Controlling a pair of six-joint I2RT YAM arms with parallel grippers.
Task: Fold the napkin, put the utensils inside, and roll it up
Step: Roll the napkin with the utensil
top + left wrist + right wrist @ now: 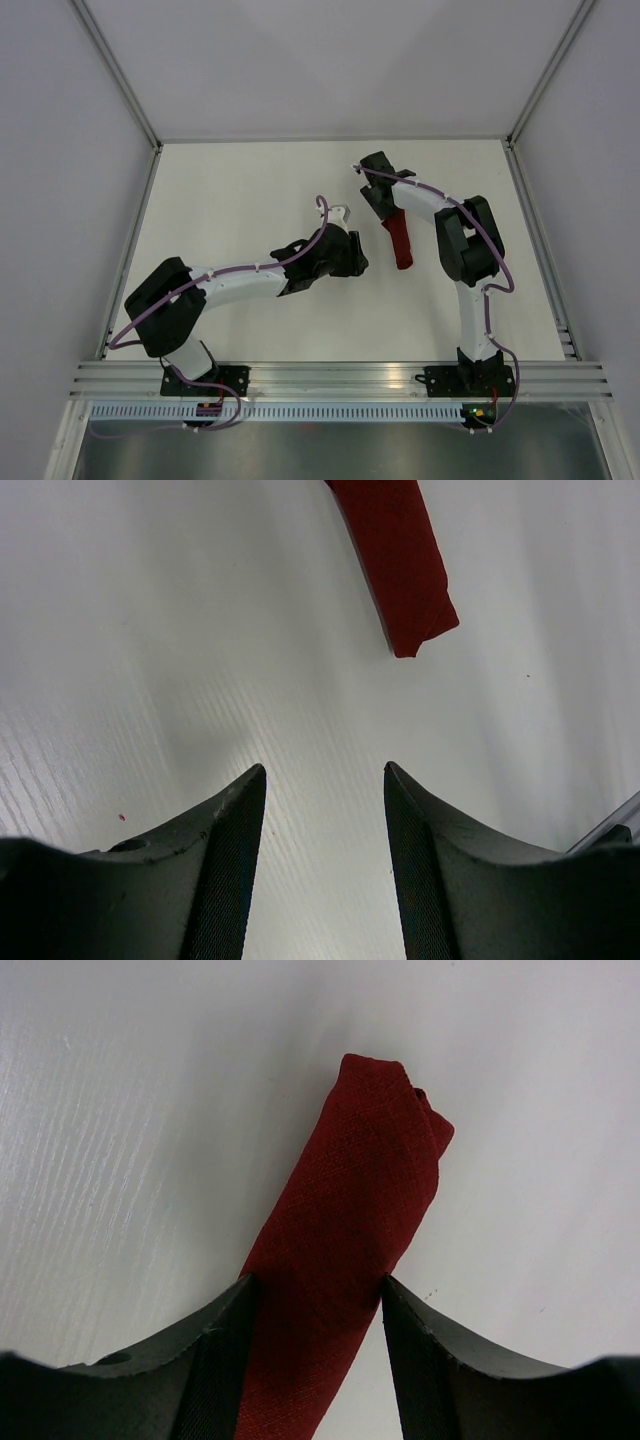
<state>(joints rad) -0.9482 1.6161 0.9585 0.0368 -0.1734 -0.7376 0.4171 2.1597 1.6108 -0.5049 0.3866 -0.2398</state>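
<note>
One napkin (350,1240), rolled tight, lies on the table (230,190). The right gripper (315,1285) straddles it, fingers touching both sides; can't tell if it's squeezing. The left gripper (325,770) hangs nearby, jaws parted, holding nothing.

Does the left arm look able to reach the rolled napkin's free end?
Probably yes: left gripper open, only bare table before the napkin's near end; right gripper straddles the other end.

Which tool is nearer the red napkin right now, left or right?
Right. The right tool straddles the rolled napkin; the left tool sits apart, off to its left.
</note>
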